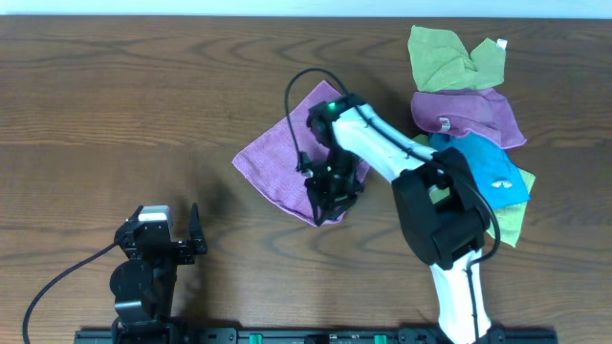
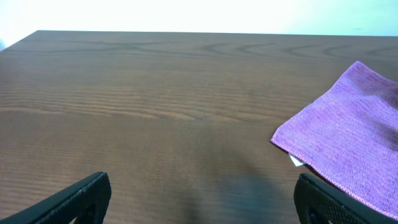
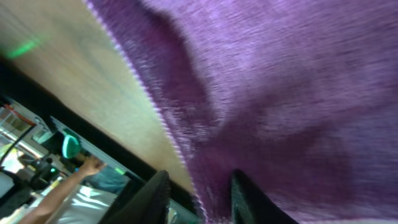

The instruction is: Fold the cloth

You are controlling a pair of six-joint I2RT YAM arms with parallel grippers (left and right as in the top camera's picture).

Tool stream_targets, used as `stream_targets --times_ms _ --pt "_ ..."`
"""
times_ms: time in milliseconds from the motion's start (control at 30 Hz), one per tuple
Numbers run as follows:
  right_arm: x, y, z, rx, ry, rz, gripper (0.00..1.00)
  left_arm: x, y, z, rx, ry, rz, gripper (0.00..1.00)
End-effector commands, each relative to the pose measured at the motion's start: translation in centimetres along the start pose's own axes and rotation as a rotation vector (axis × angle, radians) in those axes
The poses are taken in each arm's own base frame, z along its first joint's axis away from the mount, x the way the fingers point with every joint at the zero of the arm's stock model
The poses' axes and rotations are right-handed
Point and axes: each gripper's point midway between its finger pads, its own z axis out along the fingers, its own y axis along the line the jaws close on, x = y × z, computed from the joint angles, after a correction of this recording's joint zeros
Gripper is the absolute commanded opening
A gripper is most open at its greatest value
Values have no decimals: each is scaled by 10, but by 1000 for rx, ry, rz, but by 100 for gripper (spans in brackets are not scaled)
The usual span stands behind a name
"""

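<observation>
The mauve cloth (image 1: pixel 282 153) lies spread flat like a diamond on the wooden table, in the middle. My right gripper (image 1: pixel 323 205) points down at its near corner. In the right wrist view the cloth (image 3: pixel 280 93) fills most of the frame, blurred. The jaws (image 3: pixel 198 186) are partly narrowed and straddle its stitched edge, and the left finger stands clear of the fabric. My left gripper (image 1: pixel 161 234) rests at the front left, wide open and empty (image 2: pixel 202 199). The cloth's left corner (image 2: pixel 348 137) lies ahead of it to the right, with a small white bit showing under the edge.
A pile of other cloths sits at the back right: a green one (image 1: pixel 449 57), a purple one with a white tag (image 1: pixel 469 115), a blue one (image 1: pixel 488 172) and more green below (image 1: pixel 512 225). A black cable (image 1: pixel 292 96) loops over the mauve cloth.
</observation>
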Motion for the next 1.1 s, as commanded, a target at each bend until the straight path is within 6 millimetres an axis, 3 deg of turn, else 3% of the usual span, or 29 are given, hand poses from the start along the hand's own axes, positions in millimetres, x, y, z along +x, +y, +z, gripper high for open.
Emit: stream_targets --times_ms 0,167,233,333,400,500,600,767,1067 --pt "-1 13 3 -11 5 -29 55 12 0 3 -3 29 -7 95" --pt "2 11 5 26 19 -40 45 12 0 3 -3 29 -7 95" --pt "7 11 5 25 39 -55 48 12 0 3 -3 29 -7 95" --pt "9 11 5 24 47 -65 60 12 0 3 -3 29 -7 95" --pt "2 9 4 25 18 -76 59 12 0 3 -3 29 -7 95" --pt "-20 7 2 28 -69 -107 42 12 0 3 -3 29 -7 95" --pt "-40 5 -1 30 -150 -111 37 12 0 3 -3 29 -7 95" --pt "-36 5 -1 27 -135 -95 41 12 0 3 -3 29 -7 95" --pt "-20 23 11 22 -61 -91 68 12 0 3 -3 29 -7 95"
